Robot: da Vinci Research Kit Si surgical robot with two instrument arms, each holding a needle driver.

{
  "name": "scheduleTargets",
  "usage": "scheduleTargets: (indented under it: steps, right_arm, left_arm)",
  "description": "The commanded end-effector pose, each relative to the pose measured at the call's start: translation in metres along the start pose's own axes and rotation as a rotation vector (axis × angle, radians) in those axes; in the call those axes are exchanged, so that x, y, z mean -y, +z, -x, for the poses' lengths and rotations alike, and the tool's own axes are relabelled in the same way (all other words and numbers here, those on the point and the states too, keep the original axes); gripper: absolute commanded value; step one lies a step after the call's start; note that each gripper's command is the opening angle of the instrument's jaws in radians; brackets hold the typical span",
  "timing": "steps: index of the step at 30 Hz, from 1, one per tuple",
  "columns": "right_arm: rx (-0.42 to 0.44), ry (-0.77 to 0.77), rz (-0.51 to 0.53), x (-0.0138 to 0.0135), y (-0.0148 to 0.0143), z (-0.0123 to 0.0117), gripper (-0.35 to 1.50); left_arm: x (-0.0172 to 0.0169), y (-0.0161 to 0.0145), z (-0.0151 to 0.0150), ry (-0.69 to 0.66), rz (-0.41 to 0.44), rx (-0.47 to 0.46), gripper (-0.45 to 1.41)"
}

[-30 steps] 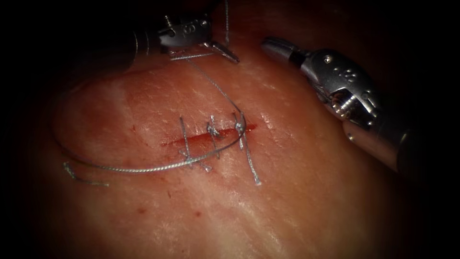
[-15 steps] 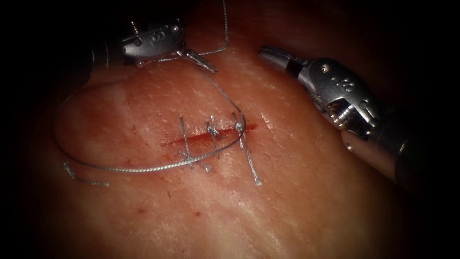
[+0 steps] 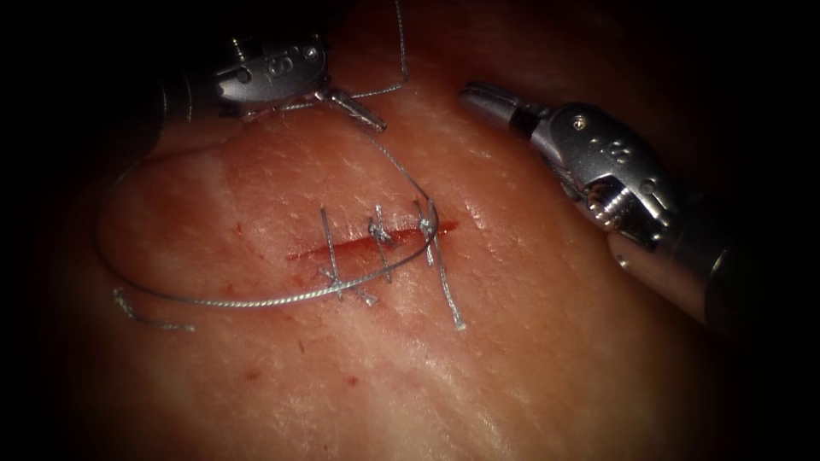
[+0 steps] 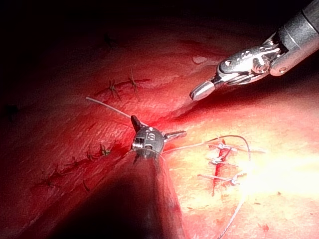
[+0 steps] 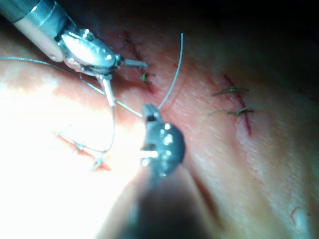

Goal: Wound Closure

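Left tool (image 3: 329,96) jaws wide apart beside thread (image 3: 256,300), right tool (image 3: 487,96) jaws together, empty

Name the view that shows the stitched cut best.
The endoscope view: the cut lies central and unobstructed, three stitches crossing it, thread looping to its left. The left wrist view shows the cut obliquely, beside glare. The right wrist view shows it mostly washed out by glare.

The right arm's dark metal tool (image 5: 148,113) points at the pale pink tissue (image 5: 279,164). Beyond it, the left arm's shiny silver tool (image 5: 115,82) stands with jaws spread. Thin grey thread (image 5: 173,74) passes just beside the right tool's tip.
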Motion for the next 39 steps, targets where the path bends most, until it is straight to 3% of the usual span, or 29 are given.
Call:
scheduleTargets:
  steps: [1, 8, 11, 13, 15, 18, 23, 28, 31, 39]
  right_arm:
    - [-0.008, -0.03, -0.008, -0.0002, 0.0008, 0.0, -0.3]
    - [-0.027, -0.041, -0.058, 0.0006, -0.0003, 0.001, -0.08]
    - [-0.038, -0.168, -0.063, 0.001, -0.0007, 0.0013, 0.03]
    - [-0.051, -0.333, -0.063, 0.0014, -0.0011, 0.0018, 0.15]
    - [-0.055, -0.371, -0.064, 0.0016, -0.0014, 0.002, 0.2]
    - [-0.055, -0.408, -0.059, 0.0017, -0.002, 0.0022, 0.28]
    - [-0.039, -0.409, -0.037, 0.0012, -0.0031, 0.0024, 0.42]
    - [-0.024, -0.425, -0.008, 0.0009, -0.0045, 0.0036, 0.6]
    - [-0.021, -0.433, -0.007, 0.0009, -0.0049, 0.0045, 0.57]
    - [0.01, -0.432, -0.012, 0.0014, -0.0052, 0.0054, 0.52]
  left_arm:
    - [0.0009, 0.0014, 0.0, 0.004, -0.003, -0.004, 1.11]
    - [0.0009, 0.0014, 0.0, 0.004, -0.003, -0.004, 1.11]
    - [0.0009, 0.0014, 0.0, 0.004, -0.003, -0.004, 1.11]
    - [0.0007, 0.0015, 0.0001, 0.018, -0.013, 0.007, 1.07]
    - [0.0003, 0.0019, 0.0006, 0.028, -0.016, 0.008, 1.02]
    - [-0.0003, 0.0025, 0.0019, 0.028, 0.028, -0.059, 0.93]
    - [0.0004, 0.0018, 0.0022, 0.025, 0.026, -0.161, 0.8]
    - [0.0004, -0.0011, -0.0017, -0.073, 0.058, -0.232, 0.63]
    - [-0.0007, -0.0021, -0.0046, -0.124, 0.108, -0.263, 0.54]
    - [-0.008, -0.0035, -0.0114, -0.119, 0.22, -0.294, 0.42]
